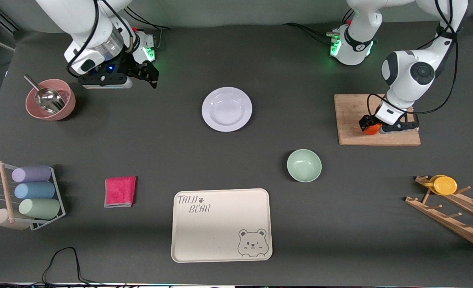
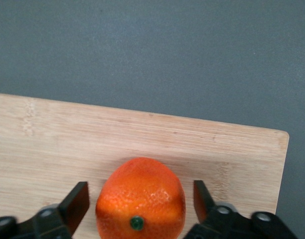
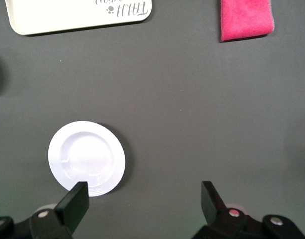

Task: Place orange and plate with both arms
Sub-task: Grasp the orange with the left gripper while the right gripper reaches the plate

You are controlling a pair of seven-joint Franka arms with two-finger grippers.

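On the wooden board (image 1: 376,120) we put our left end effector (image 2: 141,201) around the orange (image 2: 141,200), fingers apart with small gaps, ready to squeeze. Our right end effector (image 3: 142,201) waits wide apart above the desk (image 1: 148,132); the plate (image 1: 227,109) sits mid-desk.

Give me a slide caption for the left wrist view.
Left gripper straddling the orange on the wooden board, fingers not yet touching.

We see a green bowl (image 1: 304,165) mid-table, a bear tray (image 1: 221,225) and pink cloth (image 1: 120,191) toward the front edge, and a wooden board (image 1: 350,120) near the left arm's end.
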